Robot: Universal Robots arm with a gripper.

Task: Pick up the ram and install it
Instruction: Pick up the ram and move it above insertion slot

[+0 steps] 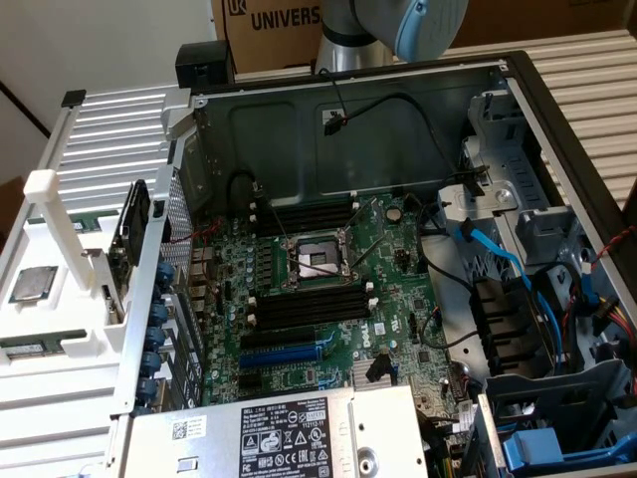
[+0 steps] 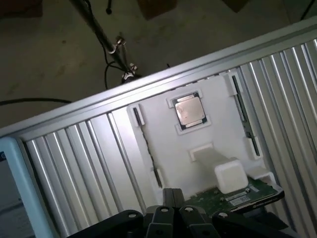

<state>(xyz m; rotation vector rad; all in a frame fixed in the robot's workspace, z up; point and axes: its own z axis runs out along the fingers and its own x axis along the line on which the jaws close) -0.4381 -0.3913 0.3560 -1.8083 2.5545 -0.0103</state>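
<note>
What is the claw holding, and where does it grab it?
Nothing. The claw is shut with nothing between its fingers, facing the white tray where the silver chip lies.

Tool (image 2: 173, 197) part-cropped @ frame edge

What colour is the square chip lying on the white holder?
The chip is silver; the wrist view shows it best.

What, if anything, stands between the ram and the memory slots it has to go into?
The case's metal side wall rises between the white tray holding the ram and the memory slots. The slots themselves look empty, nothing lying over them.
</note>
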